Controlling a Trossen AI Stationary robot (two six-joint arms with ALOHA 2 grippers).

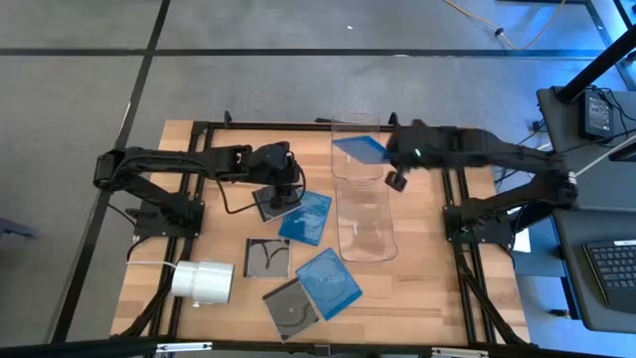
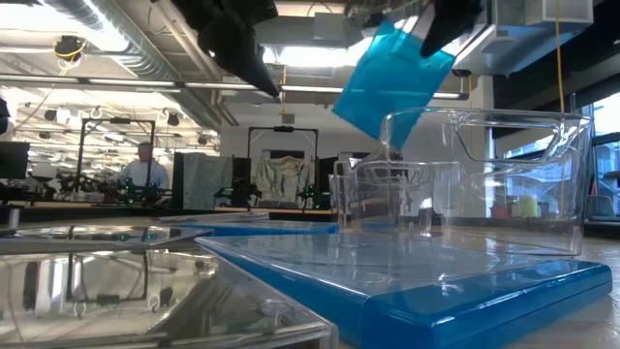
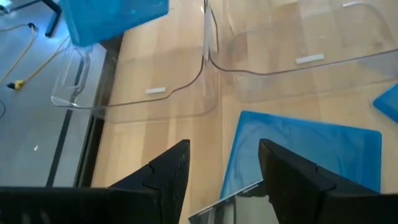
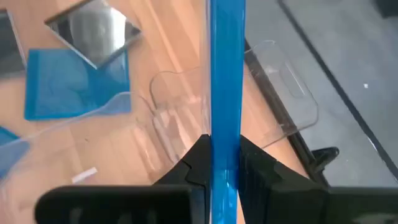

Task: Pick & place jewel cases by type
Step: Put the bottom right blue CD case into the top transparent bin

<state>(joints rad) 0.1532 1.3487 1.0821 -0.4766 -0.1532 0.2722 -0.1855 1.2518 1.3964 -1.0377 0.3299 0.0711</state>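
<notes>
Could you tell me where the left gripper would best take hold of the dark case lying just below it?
Probably by one free edge, from above. The dark case lies flat beside a blue case, too wide to span. The left gripper hangs open over it, so one finger would likely have to work under that edge.

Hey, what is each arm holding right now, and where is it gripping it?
The right tool pinches a blue jewel case by one edge, tilted above the far clear bin. The left tool is open and holds nothing, above a dark case.
</notes>
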